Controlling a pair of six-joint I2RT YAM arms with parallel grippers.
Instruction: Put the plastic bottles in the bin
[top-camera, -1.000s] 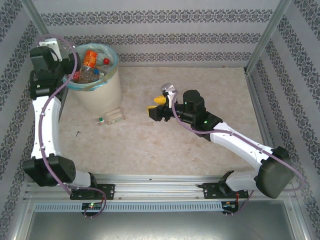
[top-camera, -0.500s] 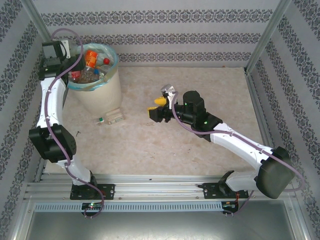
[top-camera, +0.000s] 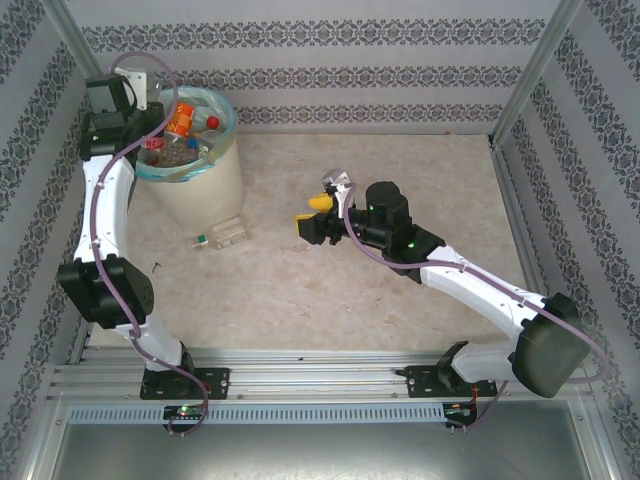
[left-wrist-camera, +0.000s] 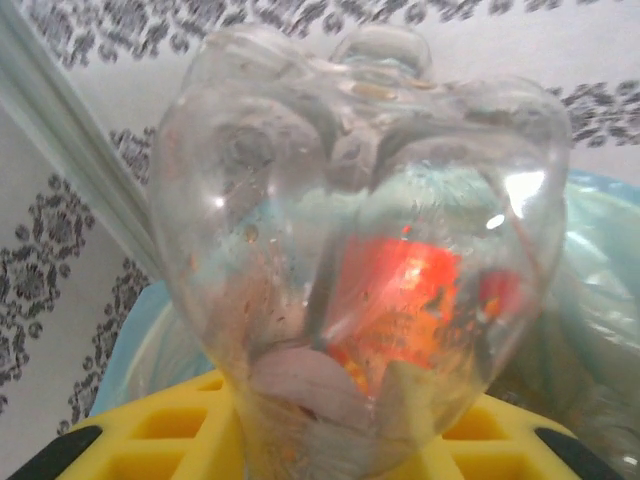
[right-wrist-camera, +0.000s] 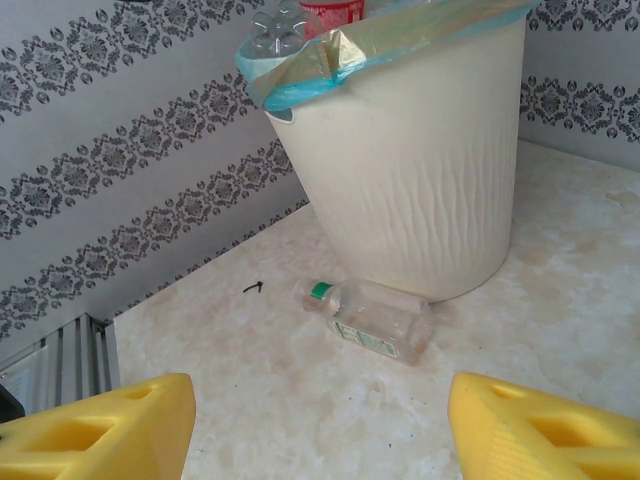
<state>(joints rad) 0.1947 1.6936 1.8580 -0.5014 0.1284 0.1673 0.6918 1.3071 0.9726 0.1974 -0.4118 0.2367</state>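
Seeing beige marbled worktop with small dark bent bit lying loose toward left side. Walled by damask-striped panels, aluminium posts at back, metal rail along near edge.

Bin sits at the far left of the table, and bottles are piled in it up to the rim. One bottle lies on its side on the table, just in front of the bin's base, with a small scrap off to its left. Left gripper is over the bin's left rim, another bottle right up against it. Right gripper is at mid-table, well right of the bin, facing it.
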